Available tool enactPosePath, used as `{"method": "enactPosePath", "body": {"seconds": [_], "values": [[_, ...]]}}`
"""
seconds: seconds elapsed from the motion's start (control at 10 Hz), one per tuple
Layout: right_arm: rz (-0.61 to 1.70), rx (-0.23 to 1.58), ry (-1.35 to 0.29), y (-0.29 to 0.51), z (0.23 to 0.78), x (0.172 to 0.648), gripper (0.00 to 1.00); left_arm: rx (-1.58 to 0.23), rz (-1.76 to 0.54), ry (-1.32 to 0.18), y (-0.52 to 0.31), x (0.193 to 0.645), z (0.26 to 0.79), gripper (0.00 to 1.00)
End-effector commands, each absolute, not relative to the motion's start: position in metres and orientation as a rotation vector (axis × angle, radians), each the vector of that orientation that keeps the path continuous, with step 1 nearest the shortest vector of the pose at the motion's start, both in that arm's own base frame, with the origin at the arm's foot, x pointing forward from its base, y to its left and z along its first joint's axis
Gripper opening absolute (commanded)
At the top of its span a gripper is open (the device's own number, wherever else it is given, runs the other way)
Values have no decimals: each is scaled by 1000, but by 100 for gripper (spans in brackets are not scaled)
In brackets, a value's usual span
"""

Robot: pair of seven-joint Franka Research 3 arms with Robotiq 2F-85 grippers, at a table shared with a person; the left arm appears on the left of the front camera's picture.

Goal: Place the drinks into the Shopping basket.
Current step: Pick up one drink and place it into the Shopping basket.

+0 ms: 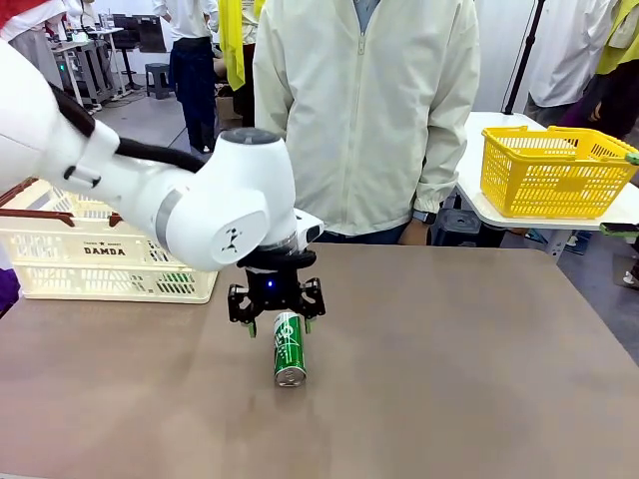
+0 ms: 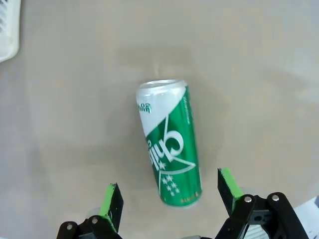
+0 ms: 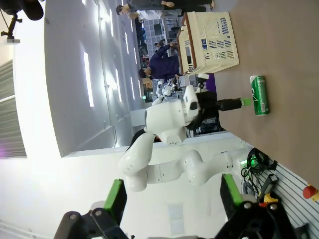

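A green drink can with white lettering lies on its side in the middle of the brown table. My left gripper hangs just above its far end, open. In the left wrist view the can stretches away from me, its near end between the green pads of my left gripper, with gaps on both sides. The cream-white Shopping basket with a dark brown rim stands at the table's left edge. My right gripper is open, holds nothing, and views the can and basket from afar.
A person in a pale jacket stands at the far side of the table, hands down. A yellow mesh basket sits on a separate white table at the right. The basket's corner shows at the left wrist view's top left.
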State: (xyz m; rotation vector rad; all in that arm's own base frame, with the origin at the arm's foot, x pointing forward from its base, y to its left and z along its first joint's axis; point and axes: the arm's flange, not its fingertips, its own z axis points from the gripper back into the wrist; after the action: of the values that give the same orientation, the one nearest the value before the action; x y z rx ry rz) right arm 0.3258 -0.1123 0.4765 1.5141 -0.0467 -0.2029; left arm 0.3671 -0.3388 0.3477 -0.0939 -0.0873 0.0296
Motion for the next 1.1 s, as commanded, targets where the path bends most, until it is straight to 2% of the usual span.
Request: {"method": "enactPosePath", "body": {"seconds": [0.0,0.3,0.6,0.7,0.8,1.0], "values": [[-224,1518,-43,-112,481,327,100,-95,35,-97,-345,377,321,100],[-224,1518,-43,-112,481,327,100,-85,19,-93,-359,384,285,100],[-224,1518,-43,-112,481,327,100,-54,37,-115,-361,389,280,100],[-224,1518,-43,-112,481,327,100,-41,38,-124,-361,389,279,41],[-224,1518,-43,-112,481,327,100,-36,40,-133,-362,389,279,0],[-224,1518,-43,-112,481,327,100,-29,40,-159,-362,390,279,0]]}}
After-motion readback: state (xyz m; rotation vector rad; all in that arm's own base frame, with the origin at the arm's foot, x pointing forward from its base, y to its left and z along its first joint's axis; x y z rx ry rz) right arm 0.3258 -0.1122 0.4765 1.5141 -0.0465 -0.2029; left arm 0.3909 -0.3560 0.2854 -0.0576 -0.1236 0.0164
